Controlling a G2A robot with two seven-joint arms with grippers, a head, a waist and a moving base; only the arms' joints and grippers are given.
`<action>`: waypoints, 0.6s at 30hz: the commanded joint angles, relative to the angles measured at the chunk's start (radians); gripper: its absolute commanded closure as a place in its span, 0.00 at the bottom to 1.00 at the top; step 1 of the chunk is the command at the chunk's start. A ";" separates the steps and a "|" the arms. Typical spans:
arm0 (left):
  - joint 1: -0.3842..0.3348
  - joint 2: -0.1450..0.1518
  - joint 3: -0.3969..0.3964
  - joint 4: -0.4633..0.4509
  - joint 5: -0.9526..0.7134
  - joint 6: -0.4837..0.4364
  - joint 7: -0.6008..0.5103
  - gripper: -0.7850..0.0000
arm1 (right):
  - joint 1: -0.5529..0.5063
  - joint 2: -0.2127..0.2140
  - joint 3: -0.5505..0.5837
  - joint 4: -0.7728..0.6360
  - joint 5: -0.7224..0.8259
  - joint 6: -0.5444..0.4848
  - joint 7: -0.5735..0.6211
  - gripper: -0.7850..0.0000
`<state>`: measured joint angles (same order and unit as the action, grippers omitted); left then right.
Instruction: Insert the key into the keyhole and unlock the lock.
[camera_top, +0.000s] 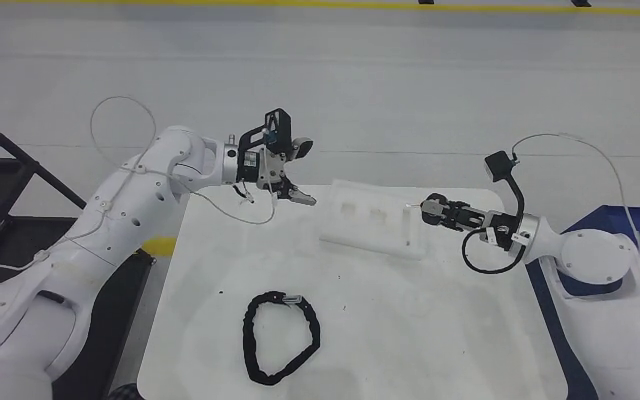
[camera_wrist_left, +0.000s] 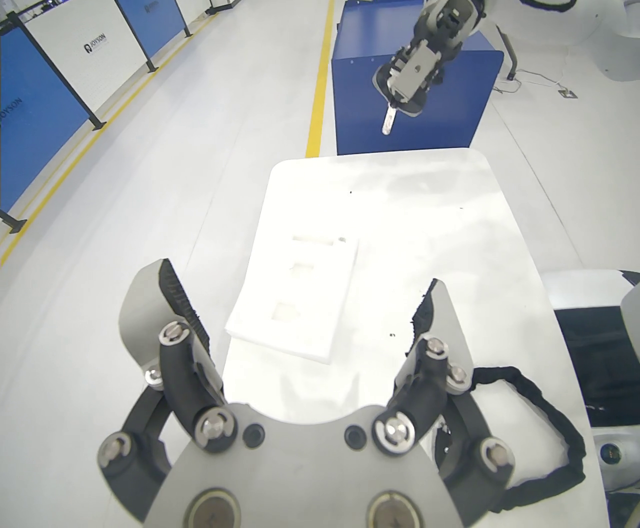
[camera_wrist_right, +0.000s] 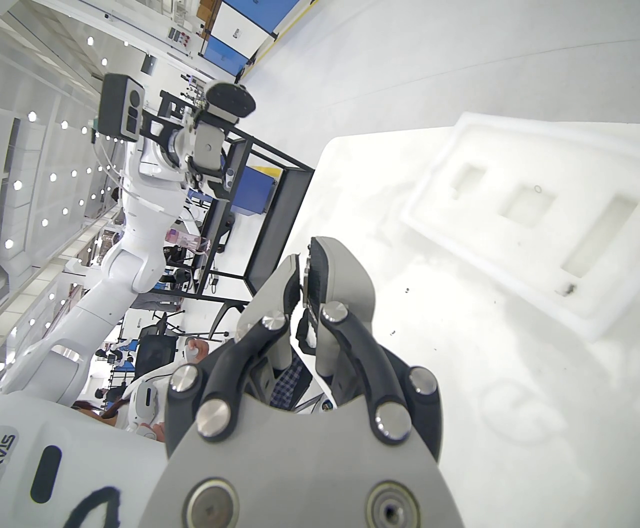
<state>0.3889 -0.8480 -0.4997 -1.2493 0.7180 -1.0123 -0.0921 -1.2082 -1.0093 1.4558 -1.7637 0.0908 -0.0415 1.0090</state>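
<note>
A black chain lock (camera_top: 280, 335) lies in a loop near the front of the white table (camera_top: 450, 330), its metal lock head (camera_top: 291, 298) at the far side of the loop. In the left wrist view the chain (camera_wrist_left: 550, 425) curls beside my left gripper (camera_wrist_left: 300, 305), which is open, holds nothing, and hovers over the table's far left corner (camera_top: 297, 194). My right gripper (camera_top: 430, 208) is shut on a small silver key (camera_wrist_left: 388, 121) at the right side of the table, above the foam tray's end. Its pads (camera_wrist_right: 312, 270) are pressed against the key.
A white foam tray (camera_top: 375, 228) with three shallow pockets lies at the back middle of the table, between the two grippers. A blue cabinet (camera_wrist_left: 410, 95) stands beyond the table's right side, and a black rack (camera_wrist_right: 260, 210) beyond its left.
</note>
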 joint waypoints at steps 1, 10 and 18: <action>0.024 0.011 0.016 -0.015 0.046 0.000 0.030 0.00 | 0.000 0.000 0.000 0.000 0.000 0.000 0.000 1.00; 0.083 0.047 0.133 -0.032 0.242 0.000 0.251 0.00 | 0.000 0.000 0.000 0.000 0.000 0.000 0.000 1.00; 0.036 0.064 0.330 -0.005 0.363 0.000 0.338 0.00 | 0.000 0.000 0.000 0.000 0.000 0.000 0.000 1.00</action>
<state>0.4199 -0.7847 -0.1737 -1.2586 1.0693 -1.0123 0.2376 -1.2082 -1.0093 1.4558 -1.7637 0.0908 -0.0415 1.0090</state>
